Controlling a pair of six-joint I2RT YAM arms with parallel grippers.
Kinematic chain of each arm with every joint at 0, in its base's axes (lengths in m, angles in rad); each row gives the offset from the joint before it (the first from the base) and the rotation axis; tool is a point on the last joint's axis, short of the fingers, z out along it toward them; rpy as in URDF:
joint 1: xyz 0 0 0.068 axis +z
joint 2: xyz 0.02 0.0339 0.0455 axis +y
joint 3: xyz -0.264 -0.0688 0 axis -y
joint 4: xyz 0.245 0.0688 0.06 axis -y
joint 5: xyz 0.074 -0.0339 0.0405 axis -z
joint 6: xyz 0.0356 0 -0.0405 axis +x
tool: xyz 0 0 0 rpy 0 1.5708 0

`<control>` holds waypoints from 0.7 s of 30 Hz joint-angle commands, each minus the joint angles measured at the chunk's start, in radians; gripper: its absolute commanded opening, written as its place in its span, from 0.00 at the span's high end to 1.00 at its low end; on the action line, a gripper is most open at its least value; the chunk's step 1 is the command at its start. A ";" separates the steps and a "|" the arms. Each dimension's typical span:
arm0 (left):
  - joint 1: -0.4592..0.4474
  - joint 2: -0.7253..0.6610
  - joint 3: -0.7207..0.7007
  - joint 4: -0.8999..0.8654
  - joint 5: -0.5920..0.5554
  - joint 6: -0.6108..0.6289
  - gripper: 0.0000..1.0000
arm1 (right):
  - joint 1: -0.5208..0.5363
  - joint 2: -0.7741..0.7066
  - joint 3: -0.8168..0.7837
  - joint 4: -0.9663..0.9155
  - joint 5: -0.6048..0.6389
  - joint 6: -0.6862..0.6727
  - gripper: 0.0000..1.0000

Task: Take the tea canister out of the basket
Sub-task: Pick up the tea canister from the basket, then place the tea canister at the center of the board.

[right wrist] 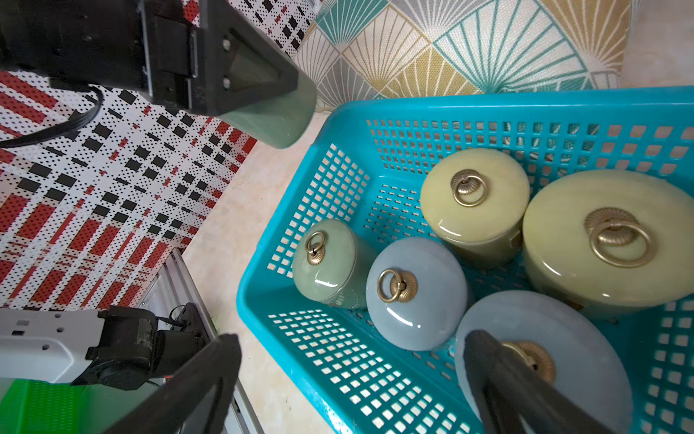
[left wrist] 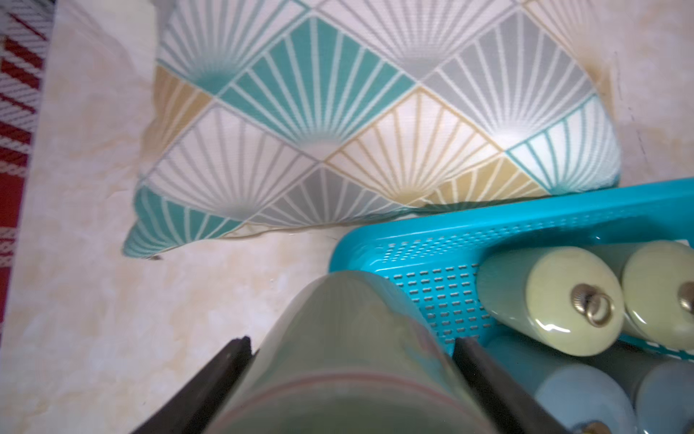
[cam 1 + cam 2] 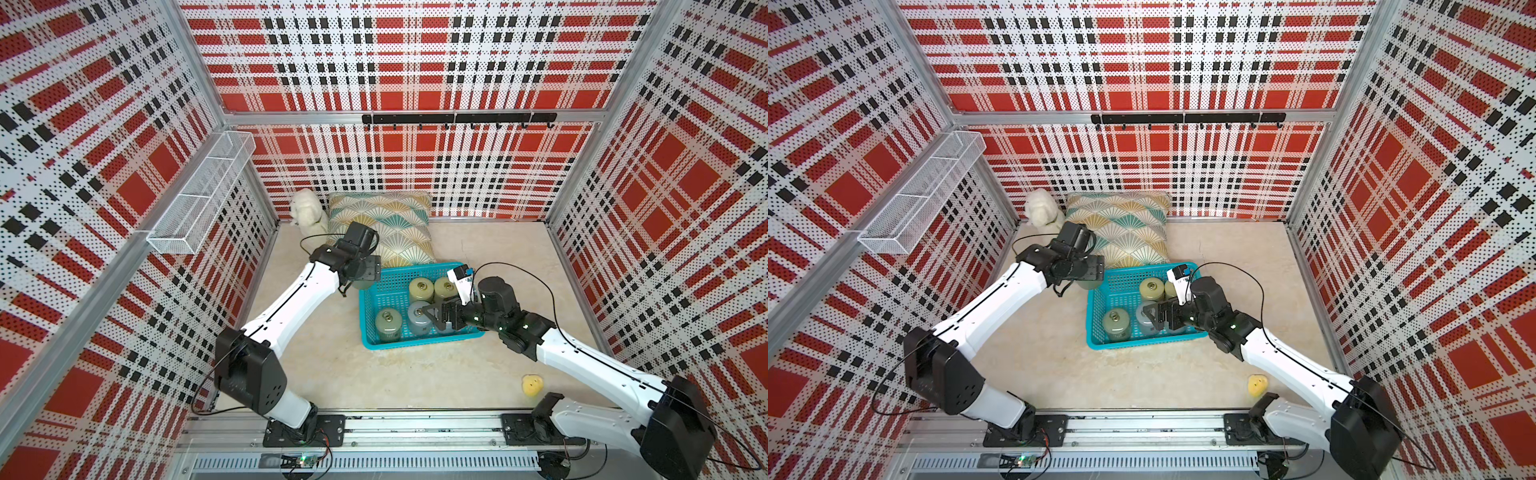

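I find the left gripper (image 2: 353, 344) clamped on a green tea canister (image 1: 276, 120), which is outside the basket (image 1: 488, 98), just beside the corner nearest the cushion (image 2: 338, 112). The right gripper (image 1: 351, 338) stands wide apart and holds nothing, over the basket's near side, one finger above a blue-grey canister (image 1: 544, 360). Five canisters are in the basket.

Turquoise basket (image 1: 263, 308); yellow-green canisters (image 1: 475, 225) and grey-blue canisters (image 1: 413, 319) (brass rings on lids). Tea canister (image 2: 338, 357), lower centre, dull green. Cushion (image 2: 338, 112): teal, mustard, grey fans. Red-black-white plaid walls (image 3: 415, 62).
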 commanded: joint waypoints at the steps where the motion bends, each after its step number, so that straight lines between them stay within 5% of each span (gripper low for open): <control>1: 0.058 -0.078 -0.060 0.024 -0.038 -0.014 0.29 | 0.016 0.012 0.017 0.031 0.013 -0.006 0.00; 8: 0.194 -0.154 -0.280 0.158 -0.012 -0.045 0.29 | 0.029 0.026 0.020 0.034 0.012 -0.003 0.00; 21: 0.219 -0.007 -0.403 0.367 0.007 -0.068 0.28 | 0.041 0.047 0.026 0.035 0.019 -0.008 0.00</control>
